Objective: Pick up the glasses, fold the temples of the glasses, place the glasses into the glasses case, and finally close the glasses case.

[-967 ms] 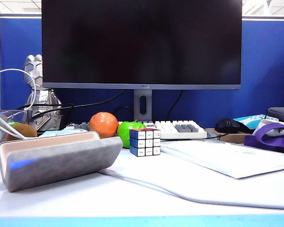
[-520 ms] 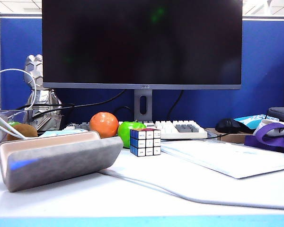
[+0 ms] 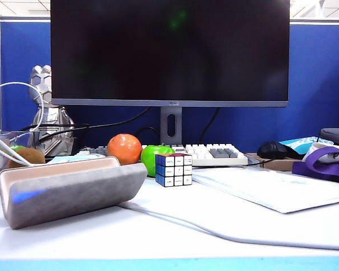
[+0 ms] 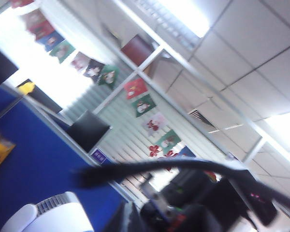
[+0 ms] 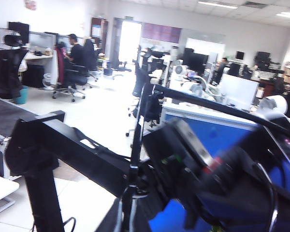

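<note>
Near left on the bench (image 3: 175, 234) lies the glasses case (image 3: 73, 189), long axis left to right, right end swung slightly far, beige rim up. The glasses are held up in the air. My right fingers are nearly closed, on the glasses; my left fingers are shut, empty. Both are off the bench, wrist cameras facing the room. Best to finish folding the glasses first.

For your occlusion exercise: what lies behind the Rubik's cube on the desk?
Behind the cube sit a green apple, partly covered by it, an orange, a keyboard and the monitor stand.
</note>
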{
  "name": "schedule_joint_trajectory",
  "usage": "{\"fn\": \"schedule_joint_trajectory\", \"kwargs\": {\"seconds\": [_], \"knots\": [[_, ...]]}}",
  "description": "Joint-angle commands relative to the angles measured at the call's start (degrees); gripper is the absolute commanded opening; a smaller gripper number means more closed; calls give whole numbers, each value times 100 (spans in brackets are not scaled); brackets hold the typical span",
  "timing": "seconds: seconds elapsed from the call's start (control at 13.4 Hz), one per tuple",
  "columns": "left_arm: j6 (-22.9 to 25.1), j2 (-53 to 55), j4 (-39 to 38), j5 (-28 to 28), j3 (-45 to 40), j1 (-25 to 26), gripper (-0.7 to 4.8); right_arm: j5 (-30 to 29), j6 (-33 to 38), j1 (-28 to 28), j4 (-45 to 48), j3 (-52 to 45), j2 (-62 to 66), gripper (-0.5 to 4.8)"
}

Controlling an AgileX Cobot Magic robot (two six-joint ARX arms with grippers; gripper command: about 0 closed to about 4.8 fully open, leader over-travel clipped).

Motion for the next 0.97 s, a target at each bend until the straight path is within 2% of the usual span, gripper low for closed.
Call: {"fn": "schedule_joint_trajectory", "kwargs": {"seconds": [0.07, 0.37, 0.59, 0.82, 0.89, 0.97], "knots": [[-35, -17, 164, 273, 22, -9, -5, -20, 57, 7, 90, 17, 42, -5], [-33, -17, 538, 459, 22, -9, -5, 42, 382, 7, 46, 17, 223, -5], [-37, -17, 1029, 662, 22, -9, -5, 651, 763, 2, 50, 17, 271, -5], [-37, -17, 1069, 776, 22, -9, -5, 1165, 944, 4, -81, 17, 273, -6], [-146, -17, 1102, 890, 22, -9, -5, 1628, 1263, 2, -87, 17, 273, -6], [-146, -17, 1174, 898, 22, -9, -5, 1631, 1263, 2, -90, 17, 273, -6]]}}
